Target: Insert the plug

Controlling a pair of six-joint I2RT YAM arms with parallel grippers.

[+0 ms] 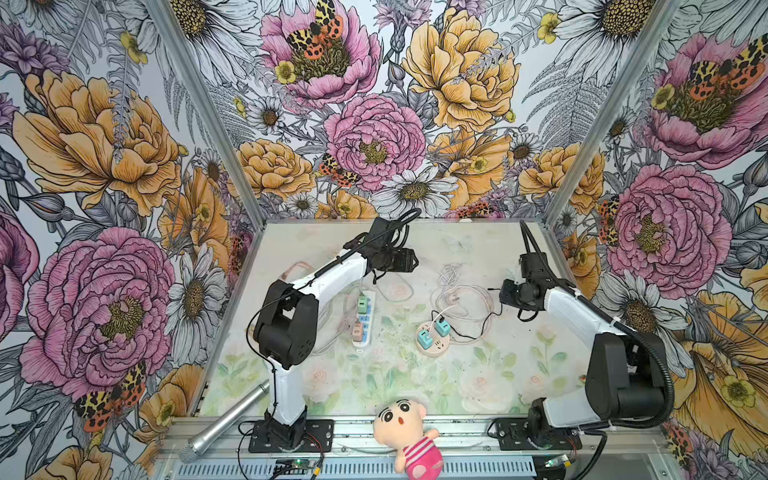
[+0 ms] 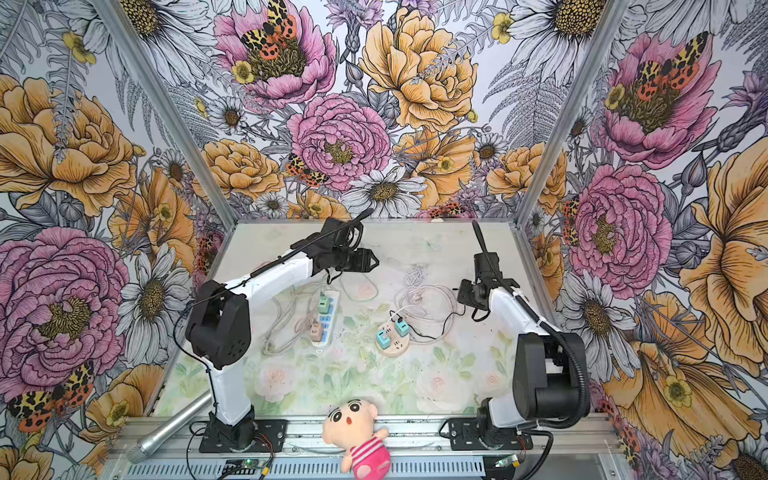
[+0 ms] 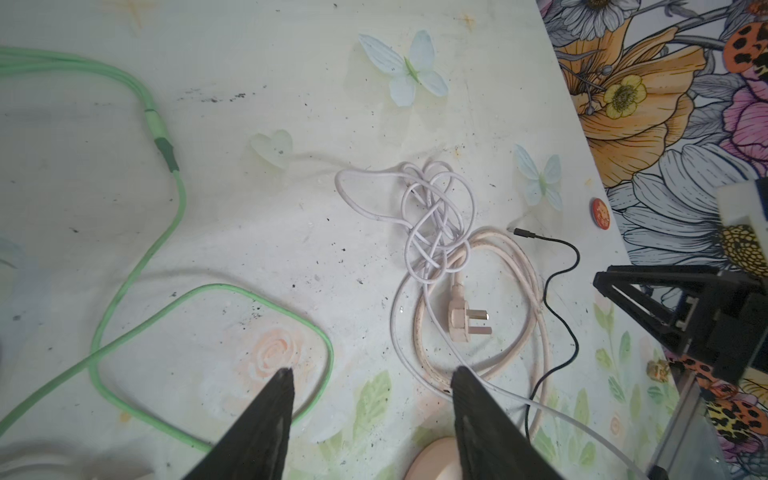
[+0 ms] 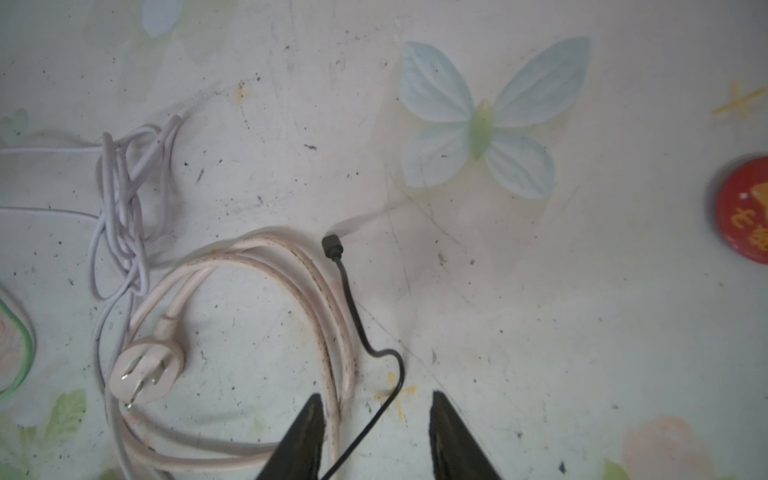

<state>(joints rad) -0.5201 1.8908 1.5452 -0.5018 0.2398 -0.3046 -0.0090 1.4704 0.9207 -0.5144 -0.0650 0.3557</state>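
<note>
Right wrist view looks down on the right gripper (image 4: 376, 395): its fingers stand parted with nothing clamped. A thin black cable (image 4: 353, 307) lies on the table (image 4: 540, 311) between them, its small connector end free. Near that cable a pink three-pin plug (image 4: 145, 368) lies loose, prongs bare, inside the loops of its own pink cord (image 4: 328, 299).

In both top views this coil sits just beyond the round socket (image 1: 431, 352), on its far side. The right gripper hangs beyond the round socket too, toward the right arm's side. Two teal plugs (image 1: 424, 337) stand seated in the round socket's top, and the black cable leads away from one of them.

The left gripper (image 3: 372, 370) is spread wide and empty, above the table on the far side of the round socket, toward the left arm's side. A white power strip (image 1: 362, 320), left of the round socket and apart from it, carries a green plug (image 1: 363, 302) and a pink adapter (image 1: 356, 332).
</note>
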